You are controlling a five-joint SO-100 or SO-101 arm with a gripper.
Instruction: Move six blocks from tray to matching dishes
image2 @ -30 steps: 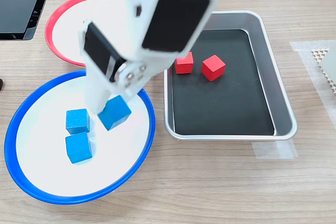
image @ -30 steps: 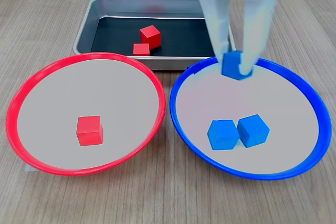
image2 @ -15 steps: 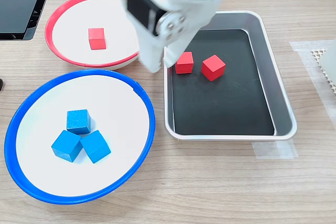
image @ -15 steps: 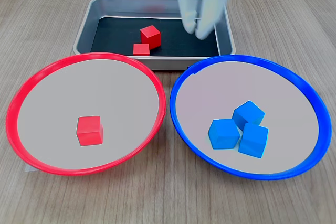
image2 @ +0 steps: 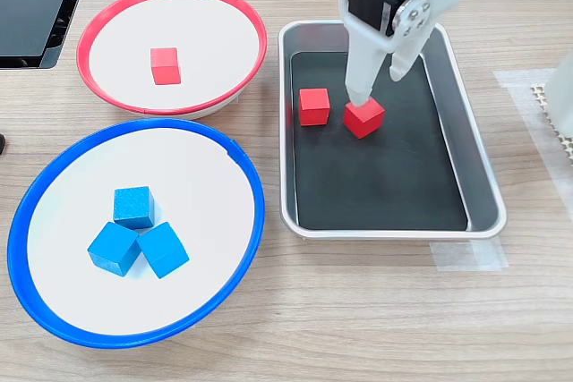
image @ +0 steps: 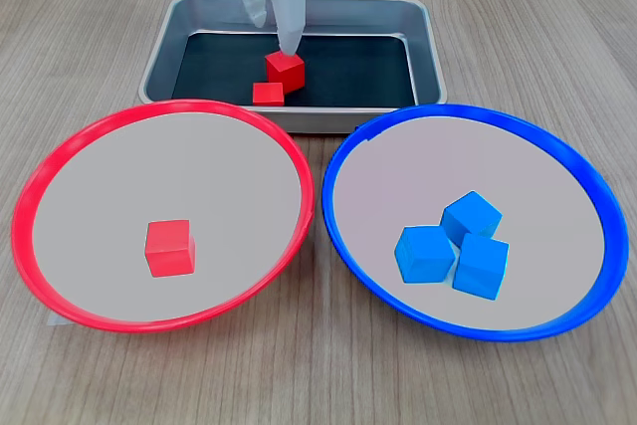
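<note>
Blocks sorted so far: four of six. Nearest in the first exterior view, blue-rimmed dish (image: 582, 181) carries three blue blocks (image: 456, 244), bunched and touching; all blue appears done. Beside it, red-rimmed dish (image: 40, 176) carries one red block (image: 168, 247), alone near its centre. Behind both dishes, tray (image: 428, 57) on the wood bench (image: 318, 375) holds two red blocks: one tilted (image: 285, 68), one flat (image: 268, 94) just in front of it, close together. Gripper (image2: 365, 96) hangs over the tilted block (image2: 363, 116), fingers parted and empty, one tip touching or just above its top. Judgement: two red transfers left; next pick is lined up but not yet closed.
</note>
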